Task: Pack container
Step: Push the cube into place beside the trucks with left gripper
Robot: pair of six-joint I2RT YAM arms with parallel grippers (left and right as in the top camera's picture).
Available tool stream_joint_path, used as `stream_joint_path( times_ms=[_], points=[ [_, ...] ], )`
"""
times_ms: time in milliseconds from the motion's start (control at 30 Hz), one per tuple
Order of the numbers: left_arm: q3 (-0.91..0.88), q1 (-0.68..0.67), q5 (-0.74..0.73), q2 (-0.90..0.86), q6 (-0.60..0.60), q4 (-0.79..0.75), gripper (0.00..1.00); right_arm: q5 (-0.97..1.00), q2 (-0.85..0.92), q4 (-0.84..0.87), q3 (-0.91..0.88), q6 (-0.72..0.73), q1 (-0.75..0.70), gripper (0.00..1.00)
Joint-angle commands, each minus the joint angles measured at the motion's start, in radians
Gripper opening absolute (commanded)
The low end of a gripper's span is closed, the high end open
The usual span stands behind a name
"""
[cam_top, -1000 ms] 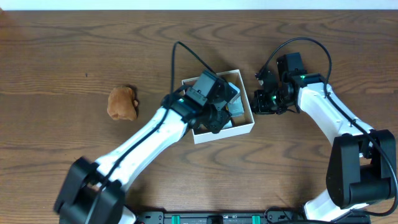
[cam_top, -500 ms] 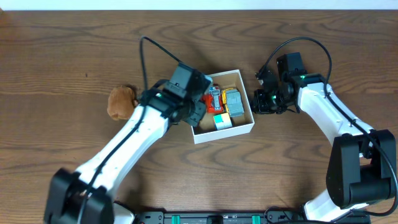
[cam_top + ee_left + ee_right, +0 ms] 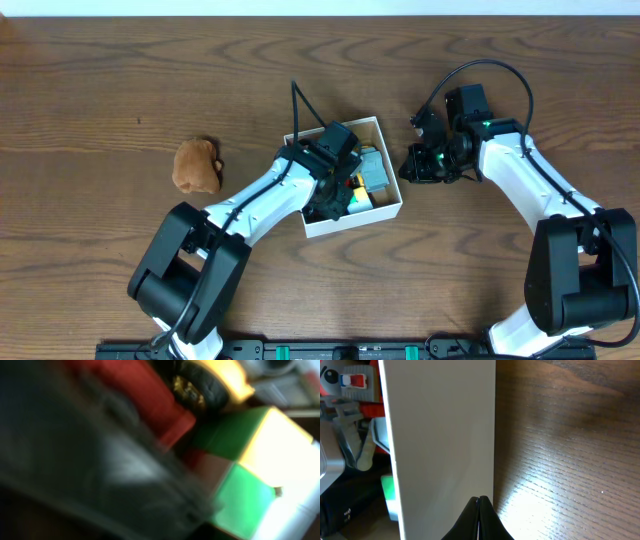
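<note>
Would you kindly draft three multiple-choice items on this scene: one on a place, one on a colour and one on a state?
1. Where is the plush toy relative to the container?
A. Inside it
B. On the table, to its left
C. Balanced on its rim

2. What colour are the container's outer walls?
A. White
B. Blue
C. Black

3. What is the state of the right gripper?
A. Open wide above the toy
B. Shut on the toy
C. Shut, with nothing between its fingers, beside the container's right wall

Answers:
1 B: the overhead view shows the toy alone on the wood, apart from the container.
2 A: the walls show white in both the overhead and right wrist views.
3 C: in the right wrist view the fingertips meet at the white wall.
</note>
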State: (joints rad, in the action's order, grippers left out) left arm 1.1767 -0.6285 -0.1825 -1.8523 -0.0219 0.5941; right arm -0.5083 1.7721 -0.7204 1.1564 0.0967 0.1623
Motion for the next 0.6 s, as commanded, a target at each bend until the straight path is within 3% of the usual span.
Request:
stream_joint_path(
  times_ms=[0, 200, 567],
  points=[
    [-0.007, -0.005, -0.018, -0.026, 0.001, -0.027, 0.13, -0.019, 0.006, -0.002, -0.001, -0.016, 0.008, 0.03],
    [0.014, -0.005, -0.020, -0.008, -0.007, -0.055, 0.06, -0.019, 0.006, -0.002, -0.001, -0.016, 0.008, 0.03],
    [0.071, -0.006, -0.125, 0.005, -0.032, -0.074, 0.06, -0.019, 0.006, -0.002, -0.001, -0.016, 0.008, 0.04]
  ],
)
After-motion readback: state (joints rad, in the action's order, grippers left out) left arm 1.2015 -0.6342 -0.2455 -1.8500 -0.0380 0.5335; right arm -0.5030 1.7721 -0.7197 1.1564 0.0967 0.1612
